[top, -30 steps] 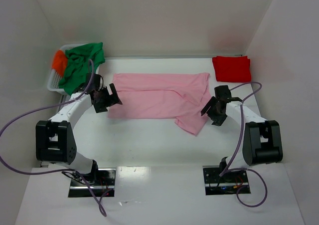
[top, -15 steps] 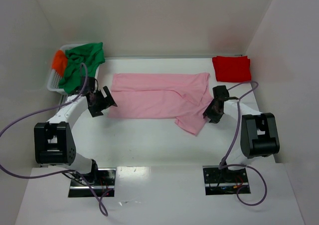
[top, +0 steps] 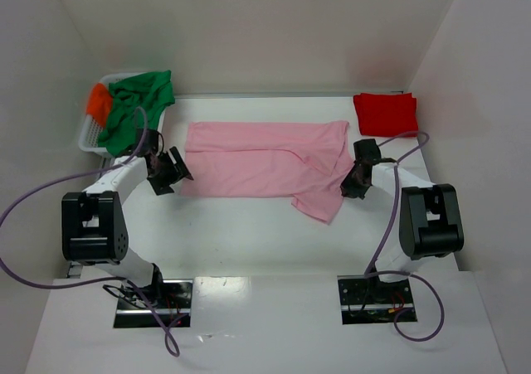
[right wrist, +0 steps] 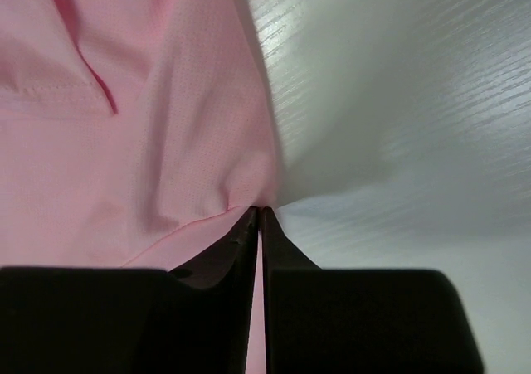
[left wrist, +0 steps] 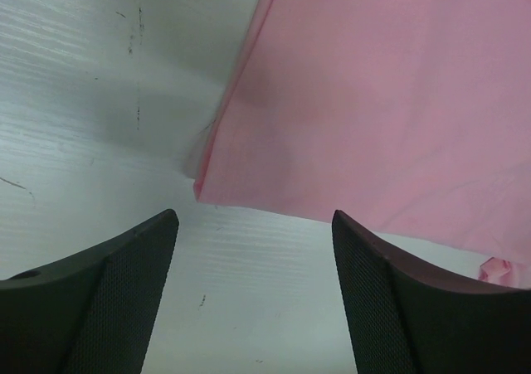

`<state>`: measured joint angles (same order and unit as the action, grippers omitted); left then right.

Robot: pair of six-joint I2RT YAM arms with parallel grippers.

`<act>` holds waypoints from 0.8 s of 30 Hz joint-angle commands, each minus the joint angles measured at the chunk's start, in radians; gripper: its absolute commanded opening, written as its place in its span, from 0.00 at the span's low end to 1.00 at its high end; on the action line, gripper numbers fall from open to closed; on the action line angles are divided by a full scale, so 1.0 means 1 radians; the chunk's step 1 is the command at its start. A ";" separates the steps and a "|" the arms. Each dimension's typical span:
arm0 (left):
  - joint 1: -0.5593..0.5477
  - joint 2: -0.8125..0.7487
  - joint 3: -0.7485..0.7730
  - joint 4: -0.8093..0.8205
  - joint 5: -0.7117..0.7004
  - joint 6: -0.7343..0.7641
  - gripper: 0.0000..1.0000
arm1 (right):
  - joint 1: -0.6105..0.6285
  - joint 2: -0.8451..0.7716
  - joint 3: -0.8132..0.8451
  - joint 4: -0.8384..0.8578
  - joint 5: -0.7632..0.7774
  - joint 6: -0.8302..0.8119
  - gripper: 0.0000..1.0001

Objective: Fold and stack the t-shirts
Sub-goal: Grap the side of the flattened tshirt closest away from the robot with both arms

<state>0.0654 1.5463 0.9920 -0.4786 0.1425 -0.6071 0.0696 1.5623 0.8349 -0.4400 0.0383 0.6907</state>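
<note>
**Tech A:** Both grippers have drawn in to the ends of the pink t-shirt (top: pixel 265 162) over the last second. The right gripper (right wrist: pixel 260 216) has gone from spread to clamped.

**Tech B:** Confirm grip status.

**Tech A:** The right gripper pinches the shirt's right-hand edge, with a sliver of pink cloth between its fingers. The left gripper (left wrist: pixel 253 221) is released. Its fingers are spread, and the shirt's near-left corner lies just ahead of the gap.

**Tech B:** Orientation?

**Tech A:** The shirt lies flat at mid-table. Its long axis runs left to right. At the right end, a lobe angles toward the near edge.

**Tech B:** Clearances?

**Tech A:** Bare table (top: pixel 249 233) runs along the shirt's whole near side. A narrower strip separates its far edge from the back wall. The red t-shirt (top: pixel 386 113) lies folded in the far right corner, apart from the pink one.

**Tech B:** Containers?

**Tech A:** One white basket (top: pixel 90 138) sits at the far left. It holds the green t-shirt (top: pixel 137 100), which drapes over the rim, and the orange t-shirt (top: pixel 99 102) on the left.
</note>
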 commanded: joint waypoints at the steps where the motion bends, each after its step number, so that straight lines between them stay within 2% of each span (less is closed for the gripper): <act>1: 0.005 0.020 -0.012 0.017 0.016 0.003 0.82 | 0.009 0.022 0.058 0.029 0.029 0.007 0.08; 8: 0.005 0.049 -0.012 0.008 -0.050 -0.006 0.75 | 0.009 0.031 0.089 0.009 0.040 0.007 0.01; 14: 0.005 0.067 -0.012 0.008 -0.087 -0.006 0.70 | 0.009 0.031 0.089 -0.009 0.049 0.017 0.00; 24: 0.005 0.113 -0.003 0.017 -0.096 -0.006 0.54 | 0.009 0.021 0.047 -0.020 0.049 0.026 0.00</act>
<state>0.0654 1.6535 0.9874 -0.4755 0.0589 -0.6083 0.0696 1.5879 0.8845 -0.4515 0.0593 0.7006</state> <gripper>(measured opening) 0.547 0.003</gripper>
